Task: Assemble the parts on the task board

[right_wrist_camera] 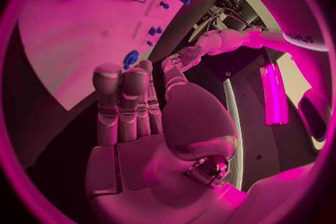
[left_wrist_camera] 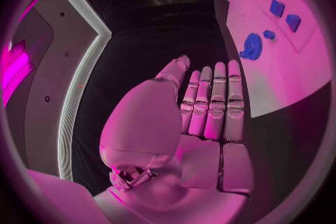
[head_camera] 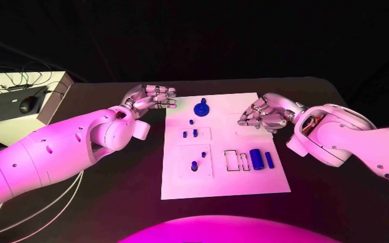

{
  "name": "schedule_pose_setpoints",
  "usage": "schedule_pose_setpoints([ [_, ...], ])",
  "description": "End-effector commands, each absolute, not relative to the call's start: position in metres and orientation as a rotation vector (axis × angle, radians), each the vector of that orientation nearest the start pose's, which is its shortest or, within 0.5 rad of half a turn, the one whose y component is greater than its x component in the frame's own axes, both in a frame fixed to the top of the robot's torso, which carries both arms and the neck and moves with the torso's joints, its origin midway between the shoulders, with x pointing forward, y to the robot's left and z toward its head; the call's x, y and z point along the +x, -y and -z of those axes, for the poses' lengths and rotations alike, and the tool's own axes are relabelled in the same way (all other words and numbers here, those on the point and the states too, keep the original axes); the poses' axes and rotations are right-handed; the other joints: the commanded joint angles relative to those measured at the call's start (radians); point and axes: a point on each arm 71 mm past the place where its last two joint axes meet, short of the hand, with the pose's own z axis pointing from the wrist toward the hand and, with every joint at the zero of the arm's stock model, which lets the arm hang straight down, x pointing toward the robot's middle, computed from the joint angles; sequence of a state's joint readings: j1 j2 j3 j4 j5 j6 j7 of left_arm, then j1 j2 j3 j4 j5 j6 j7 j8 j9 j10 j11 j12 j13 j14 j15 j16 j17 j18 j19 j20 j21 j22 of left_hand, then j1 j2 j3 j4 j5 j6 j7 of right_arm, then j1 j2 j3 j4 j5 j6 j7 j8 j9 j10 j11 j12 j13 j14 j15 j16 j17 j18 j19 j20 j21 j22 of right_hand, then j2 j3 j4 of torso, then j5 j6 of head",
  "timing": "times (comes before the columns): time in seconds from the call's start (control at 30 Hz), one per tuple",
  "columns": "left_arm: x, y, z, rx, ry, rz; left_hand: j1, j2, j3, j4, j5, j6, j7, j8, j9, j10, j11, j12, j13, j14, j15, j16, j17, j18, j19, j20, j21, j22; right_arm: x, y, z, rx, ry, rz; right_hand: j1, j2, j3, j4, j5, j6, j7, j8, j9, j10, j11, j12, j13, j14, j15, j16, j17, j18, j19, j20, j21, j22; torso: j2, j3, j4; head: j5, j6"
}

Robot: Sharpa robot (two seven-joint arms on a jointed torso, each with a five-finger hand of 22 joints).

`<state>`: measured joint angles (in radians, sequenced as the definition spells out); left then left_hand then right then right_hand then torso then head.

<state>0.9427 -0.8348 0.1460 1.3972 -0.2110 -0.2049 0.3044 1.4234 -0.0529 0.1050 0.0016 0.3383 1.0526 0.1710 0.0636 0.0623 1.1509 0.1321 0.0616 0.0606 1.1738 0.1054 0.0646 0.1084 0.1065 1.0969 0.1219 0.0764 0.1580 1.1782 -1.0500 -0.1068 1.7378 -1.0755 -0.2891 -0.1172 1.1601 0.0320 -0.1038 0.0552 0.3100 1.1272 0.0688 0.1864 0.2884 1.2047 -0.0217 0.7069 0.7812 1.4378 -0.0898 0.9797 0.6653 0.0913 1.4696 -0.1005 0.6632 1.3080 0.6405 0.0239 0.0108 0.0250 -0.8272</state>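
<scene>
Both hands hold nothing. The left hand (head_camera: 150, 98) waits by the board's (head_camera: 223, 181) far left corner, fingers straight and close together. The right hand (head_camera: 263, 115) is at its right edge, fingers bent. The blue parts (head_camera: 257, 158) lie on the board. Pick one part, reach slowly, and pinch it gently.

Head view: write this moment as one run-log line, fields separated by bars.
left hand open, empty, beside board | right hand empty, fingers curled, over board edge | white board on table | blue parts untouched
</scene>
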Motion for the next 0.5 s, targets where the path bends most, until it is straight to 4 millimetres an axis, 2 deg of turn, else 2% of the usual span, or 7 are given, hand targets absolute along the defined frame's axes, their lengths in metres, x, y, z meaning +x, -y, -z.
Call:
schedule_pose_setpoints([
  [0.03,0.481,-0.238,0.250,-1.131,-1.534,1.480,-0.003,0.003,-0.004,0.004,-0.002,-0.001,-0.004,0.000,0.001,-0.003,-0.005,-0.001,-0.001,-0.001,-0.001,-0.001,0.001,-0.009,0.006,0.004,0.000,-0.001,0.419,0.253,0.227,0.317,-2.199,-0.674,-0.016,0.007,-0.021,0.001,0.029,-0.023,-0.010,0.048,0.114,-0.014,-0.009,0.031,0.084,-0.009,-0.004,0.038,0.035,-0.012,0.044,-0.007,0.036,0.094,-0.003,0.0000,-0.0019,-0.027,0.005],
  [0.07,0.481,-0.238,0.250,-1.131,-1.534,1.479,-0.003,0.003,-0.004,0.004,-0.002,-0.001,-0.004,0.000,0.001,-0.003,-0.005,-0.001,-0.001,-0.001,-0.001,-0.001,0.001,-0.009,0.006,0.004,0.000,-0.001,0.417,0.258,0.230,0.318,-2.238,-0.623,-0.025,0.018,-0.025,0.008,0.035,-0.032,-0.018,0.065,0.162,-0.013,-0.008,0.030,0.103,-0.011,-0.002,0.046,0.047,-0.013,0.043,-0.008,0.041,0.095,-0.004,0.0003,-0.0026,-0.031,0.005],
  [0.13,0.481,-0.239,0.250,-1.132,-1.533,1.475,-0.002,0.003,-0.004,0.004,-0.003,-0.001,-0.004,0.000,0.001,-0.003,-0.005,-0.001,-0.001,-0.001,-0.001,-0.001,0.001,-0.009,0.006,0.004,0.000,-0.001,0.413,0.265,0.234,0.308,-2.298,-0.531,-0.016,0.032,-0.016,0.002,0.141,-0.038,-0.030,0.099,0.235,-0.008,-0.013,0.020,0.120,-0.011,-0.009,0.061,0.075,-0.013,0.040,-0.010,0.045,0.095,-0.007,0.0005,-0.0049,-0.040,0.005],
  [0.17,0.481,-0.239,0.250,-1.133,-1.533,1.473,-0.002,0.003,-0.004,0.004,-0.003,-0.002,-0.002,0.000,0.001,-0.004,-0.004,-0.002,-0.001,-0.002,-0.001,-0.001,0.001,-0.009,0.006,0.004,0.000,-0.002,0.410,0.268,0.236,0.296,-2.328,-0.487,-0.025,0.031,-0.019,0.003,0.150,-0.068,-0.029,0.122,0.310,-0.004,-0.019,0.011,0.137,-0.013,-0.009,0.075,0.103,-0.015,0.039,-0.012,0.045,0.094,-0.008,0.0003,-0.0069,-0.044,0.005],
  [0.27,0.480,-0.240,0.250,-1.134,-1.534,1.470,-0.002,0.003,-0.004,0.004,-0.003,-0.002,-0.002,0.000,0.001,-0.004,-0.004,-0.002,-0.001,-0.002,-0.001,-0.002,0.001,-0.009,0.006,0.004,0.000,-0.002,0.404,0.278,0.239,0.256,-2.381,-0.370,-0.035,0.043,-0.014,0.020,0.136,-0.073,-0.034,0.113,0.387,0.006,-0.016,0.001,0.174,-0.008,-0.008,0.122,0.187,-0.013,0.040,-0.010,0.046,0.093,-0.012,-0.0003,-0.0108,-0.048,0.002],
  [0.43,0.481,-0.239,0.250,-1.135,-1.535,1.469,-0.002,0.003,-0.004,0.004,-0.003,-0.002,-0.002,0.000,0.001,-0.004,-0.004,-0.002,-0.001,-0.002,-0.001,-0.002,0.001,-0.009,0.006,0.004,0.000,-0.002,0.400,0.287,0.241,0.236,-2.404,-0.285,-0.086,0.032,-0.024,0.028,0.110,-0.065,-0.037,0.098,0.462,0.019,-0.019,0.010,0.220,-0.003,-0.008,0.135,0.229,-0.013,0.043,-0.011,0.045,0.093,-0.015,-0.0014,-0.0114,-0.047,-0.006],
  [0.5,0.481,-0.239,0.250,-1.136,-1.535,1.468,-0.002,0.003,-0.004,0.004,-0.003,-0.002,-0.002,0.000,0.001,-0.004,-0.004,-0.002,-0.001,-0.002,-0.001,-0.002,0.001,-0.009,0.006,0.004,0.000,-0.002,0.397,0.288,0.241,0.215,-2.412,-0.263,-0.110,0.027,-0.027,0.033,0.101,-0.062,-0.041,0.093,0.517,0.028,-0.020,0.025,0.250,-0.001,-0.010,0.146,0.257,-0.014,0.046,-0.012,0.056,0.096,-0.017,-0.0021,-0.0125,-0.047,-0.009],
])
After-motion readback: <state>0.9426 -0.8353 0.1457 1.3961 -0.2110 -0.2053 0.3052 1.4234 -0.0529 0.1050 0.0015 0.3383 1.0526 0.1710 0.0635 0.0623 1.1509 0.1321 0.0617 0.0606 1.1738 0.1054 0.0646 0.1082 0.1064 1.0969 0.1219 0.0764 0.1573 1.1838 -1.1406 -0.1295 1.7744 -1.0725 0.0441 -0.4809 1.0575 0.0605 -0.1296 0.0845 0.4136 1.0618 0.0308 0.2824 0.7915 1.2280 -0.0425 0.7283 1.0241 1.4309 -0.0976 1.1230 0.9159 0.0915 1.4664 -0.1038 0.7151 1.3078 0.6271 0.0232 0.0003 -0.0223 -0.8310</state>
